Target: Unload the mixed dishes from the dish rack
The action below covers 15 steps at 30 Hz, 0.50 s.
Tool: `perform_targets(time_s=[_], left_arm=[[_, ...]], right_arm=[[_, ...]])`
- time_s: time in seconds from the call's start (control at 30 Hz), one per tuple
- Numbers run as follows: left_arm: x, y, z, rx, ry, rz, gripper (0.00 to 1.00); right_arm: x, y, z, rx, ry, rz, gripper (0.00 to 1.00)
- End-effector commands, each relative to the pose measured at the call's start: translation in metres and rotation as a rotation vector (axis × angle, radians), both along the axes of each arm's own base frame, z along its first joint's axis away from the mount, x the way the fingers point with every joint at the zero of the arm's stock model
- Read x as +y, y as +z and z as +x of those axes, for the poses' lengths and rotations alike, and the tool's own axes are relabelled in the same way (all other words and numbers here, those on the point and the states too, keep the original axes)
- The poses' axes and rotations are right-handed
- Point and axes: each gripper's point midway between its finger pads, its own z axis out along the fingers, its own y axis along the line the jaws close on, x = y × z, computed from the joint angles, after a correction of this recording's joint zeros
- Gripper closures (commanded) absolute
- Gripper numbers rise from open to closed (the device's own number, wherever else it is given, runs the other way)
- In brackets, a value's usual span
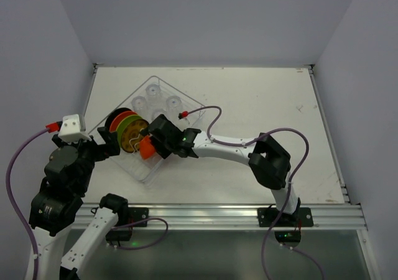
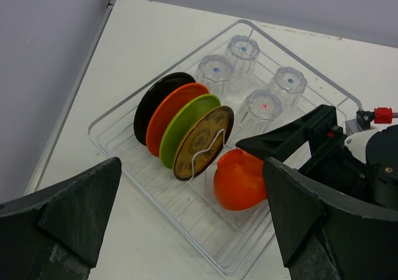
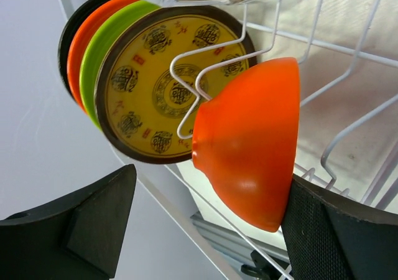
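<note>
The wire dish rack [image 1: 147, 173] lies at the table's left. In it stand black [image 2: 152, 99], orange-red [image 2: 171, 109], green [image 2: 186, 121] and yellow patterned [image 2: 202, 143] plates on edge. Behind them stand four clear glasses [image 2: 267, 106]. The orange-red bowl [image 3: 249, 143] stands on edge against a prong, next to the yellow plate [image 3: 149, 87]. My right gripper [image 3: 208, 227] is open and straddles the bowl. Its right finger [image 3: 342, 230] touches the bowl's rim; the left finger [image 3: 74, 224] is apart from it. My left gripper [image 2: 193, 230] is open and empty, just off the rack's near-left side.
The rack [image 2: 186, 221] sits at an angle, one corner pointing to the back wall. The left wall and the table's left edge [image 2: 74, 93] are close to the rack. The right arm [image 1: 236, 149] reaches across the table's middle.
</note>
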Motion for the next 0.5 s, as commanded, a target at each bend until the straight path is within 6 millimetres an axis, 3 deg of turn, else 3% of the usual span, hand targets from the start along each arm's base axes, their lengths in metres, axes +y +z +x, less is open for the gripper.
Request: perform_targets(time_s=[0.0, 0.2, 0.47], left_arm=[[-0.002, 0.003, -0.003, -0.005, -0.032, 0.023, 0.0], [-0.002, 0.003, -0.003, -0.007, -0.032, 0.023, 0.0], [-0.001, 0.004, -0.005, -0.007, -0.03, 0.022, 0.0]], right_arm=[[0.004, 0.03, 0.003, -0.1, 0.043, 0.085, 0.1], [0.007, 0.044, 0.002, -0.188, 0.082, 0.182, 0.14], [0.007, 0.036, -0.001, -0.197, 0.108, 0.201, 0.23]])
